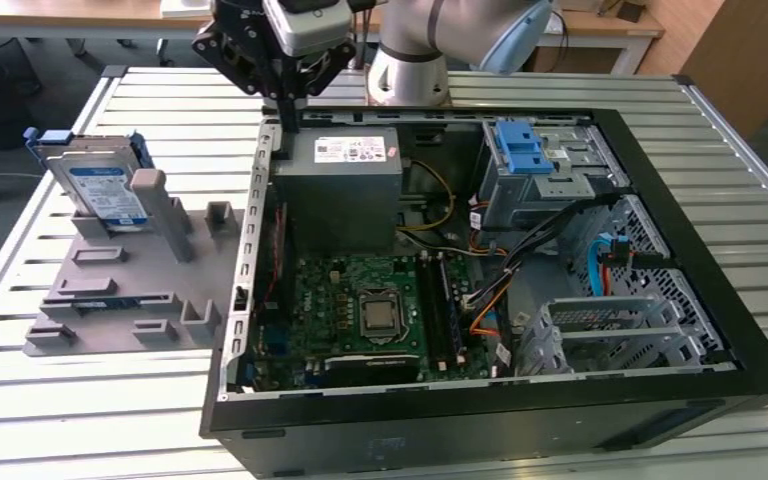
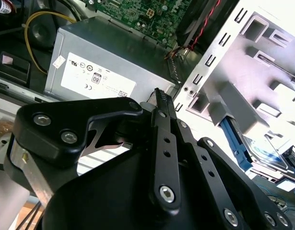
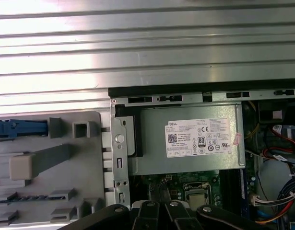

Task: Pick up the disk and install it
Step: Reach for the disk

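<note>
The disk [image 1: 99,183] is a silver drive with a blue-and-white label and a blue bracket. It stands on edge in a grey holder [image 1: 131,290] on the table at the exterior view's left. Its blue bracket edge also shows in both wrist views [image 2: 268,155] [image 3: 15,128]. My gripper [image 1: 285,120] hangs over the back left corner of the open computer case [image 1: 518,400], beside the grey power-supply box [image 1: 341,175]. It is well apart from the disk. Its black fingers [image 2: 159,103] are shut together with nothing between them.
Inside the case lie a green motherboard [image 1: 371,305], loose cables, and a silver drive cage with a blue latch [image 1: 528,150] at the back right. A second metal cage [image 1: 618,335] sits at the front right. The table is ribbed metal [image 1: 37,400].
</note>
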### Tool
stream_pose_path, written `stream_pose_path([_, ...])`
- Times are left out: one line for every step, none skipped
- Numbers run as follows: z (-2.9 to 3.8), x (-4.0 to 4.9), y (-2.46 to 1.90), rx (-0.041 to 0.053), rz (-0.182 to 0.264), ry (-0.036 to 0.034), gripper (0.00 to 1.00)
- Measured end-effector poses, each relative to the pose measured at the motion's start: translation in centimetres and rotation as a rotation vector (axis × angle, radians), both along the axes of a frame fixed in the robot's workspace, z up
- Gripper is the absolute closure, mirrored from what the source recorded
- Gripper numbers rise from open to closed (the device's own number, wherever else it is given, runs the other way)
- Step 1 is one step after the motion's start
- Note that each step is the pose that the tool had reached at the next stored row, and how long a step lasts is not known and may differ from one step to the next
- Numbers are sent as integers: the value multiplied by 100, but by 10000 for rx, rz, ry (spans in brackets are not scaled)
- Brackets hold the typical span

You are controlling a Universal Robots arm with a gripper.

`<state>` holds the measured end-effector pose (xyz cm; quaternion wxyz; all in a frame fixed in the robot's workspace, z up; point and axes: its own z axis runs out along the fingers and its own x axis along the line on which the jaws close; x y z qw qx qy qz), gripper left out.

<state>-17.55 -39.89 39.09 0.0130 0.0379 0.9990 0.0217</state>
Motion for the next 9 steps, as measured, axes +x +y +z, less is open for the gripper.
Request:
stream_pose_path([-1, -3, 0, 1, 0, 0, 89])
stream_pose_path([-1, -5, 0, 0, -1, 0, 89])
stream_pose_path([-1, -6, 0, -1, 0, 0, 89])
stream_pose_path([-1, -6, 0, 0, 1, 0, 89])
stream_pose_path([-2, -8, 0, 0, 1, 0, 89])
stream_pose_path([-5, -16, 0, 0, 0, 0, 89])
stream_pose_path([-5, -21, 0, 0, 0, 0, 89])
stream_pose_path([-5, -22, 0, 0, 0, 0, 89])
stream_pose_path([-5, -24, 0, 0, 0, 0, 89])
